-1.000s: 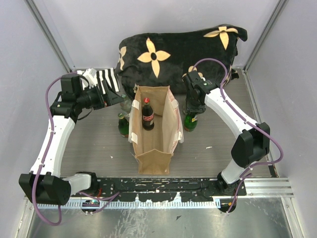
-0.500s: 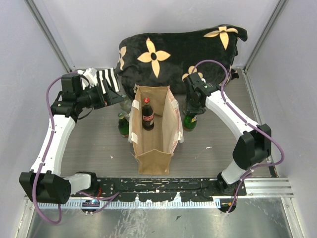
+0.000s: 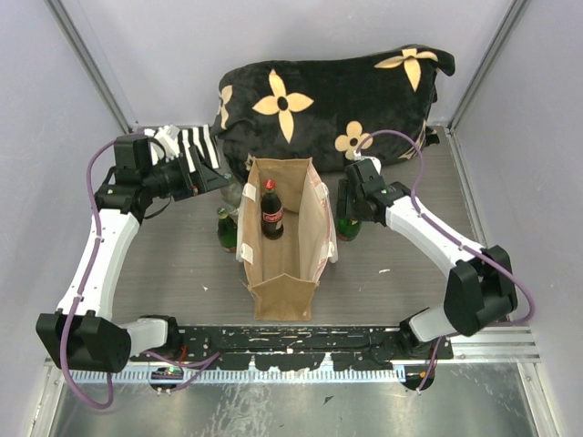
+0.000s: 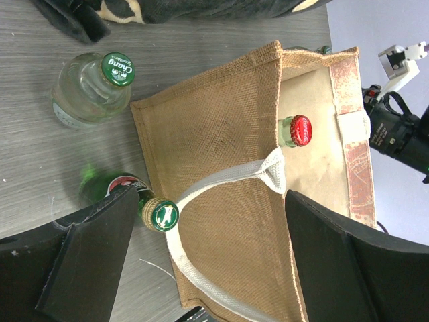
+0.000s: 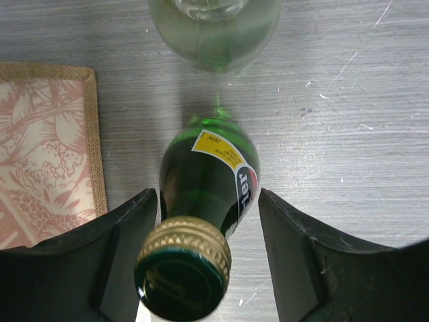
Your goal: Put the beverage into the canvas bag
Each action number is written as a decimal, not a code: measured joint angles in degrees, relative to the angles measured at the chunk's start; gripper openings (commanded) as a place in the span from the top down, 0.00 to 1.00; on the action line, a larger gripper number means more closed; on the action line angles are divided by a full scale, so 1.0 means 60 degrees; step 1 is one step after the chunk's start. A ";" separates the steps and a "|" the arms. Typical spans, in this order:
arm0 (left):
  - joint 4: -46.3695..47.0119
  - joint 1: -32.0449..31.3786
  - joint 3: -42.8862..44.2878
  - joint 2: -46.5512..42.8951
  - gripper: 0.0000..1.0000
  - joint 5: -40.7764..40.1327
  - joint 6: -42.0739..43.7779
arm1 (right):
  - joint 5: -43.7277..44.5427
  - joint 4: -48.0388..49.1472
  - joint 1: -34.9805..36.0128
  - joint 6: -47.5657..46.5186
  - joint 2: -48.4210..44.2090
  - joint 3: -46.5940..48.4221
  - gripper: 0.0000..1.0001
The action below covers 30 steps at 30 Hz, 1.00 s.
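The tan canvas bag [image 3: 284,293] stands open mid-table, and a dark cola bottle with a red cap [image 3: 271,211] is upright inside it. My right gripper [image 5: 206,202] is open around a green bottle with a gold cap [image 5: 204,178], which stands just right of the bag with a gap at each finger. My left gripper [image 4: 201,248] is open wide to the left of the bag, pointing towards its left wall [image 4: 221,127]. Another green bottle [image 4: 159,215] stands by the left finger.
A clear bottle with a green cap [image 4: 94,90] stands left of the bag, towards the back. Another clear bottle [image 5: 214,27] stands behind the right green bottle. The black flowered cushion [image 3: 319,91] fills the back. Grey walls close in both sides.
My right gripper's jaws have spread apart around the green bottle's neck, and the right arm has swung slightly towards the near side. The left arm has not moved.
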 measured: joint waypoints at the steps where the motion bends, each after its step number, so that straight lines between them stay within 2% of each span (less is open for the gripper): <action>1: -0.0004 0.0000 0.0000 0.0022 0.03 0.0004 0.0000 | 0.0011 0.0149 0.0000 -0.0015 -0.0102 -0.0142 0.32; 7: 0.0000 0.0000 0.0000 0.0069 0.03 0.0004 -0.0004 | 0.0244 0.1843 0.0000 -0.0255 -0.1402 -0.1464 0.32; 14: 0.0004 0.0000 0.0000 0.0087 0.03 0.0011 0.0000 | 0.0313 0.3373 0.0000 -0.0503 -0.1767 -0.2291 0.37; 16: 0.0007 0.0000 0.0000 0.0124 0.03 0.0026 -0.0004 | 0.0310 0.3763 0.0000 -0.0528 -0.1770 -0.2699 0.45; 17: 0.0007 0.0000 0.0000 0.0149 0.03 0.0033 -0.0004 | 0.0295 0.3974 0.0004 -0.0506 -0.1770 -0.2900 0.55; 19: 0.0007 0.0000 0.0000 0.0193 0.03 0.0036 -0.0004 | 0.0364 0.4371 0.0036 -0.0576 -0.1803 -0.3067 0.83; 21: 0.0007 0.0000 0.0000 0.0222 0.03 0.0040 -0.0004 | 0.0488 0.4703 0.0066 -0.0656 -0.1876 -0.3184 0.98; 25: 0.0007 0.0000 0.0000 0.0226 0.03 0.0055 -0.0004 | 0.0499 0.4980 0.0087 -0.0597 -0.2164 -0.3453 0.99; 30: 0.0022 0.0000 0.0000 0.0226 0.03 0.0062 -0.0036 | 0.0492 0.4357 0.0117 -0.0674 -0.2404 -0.3370 0.99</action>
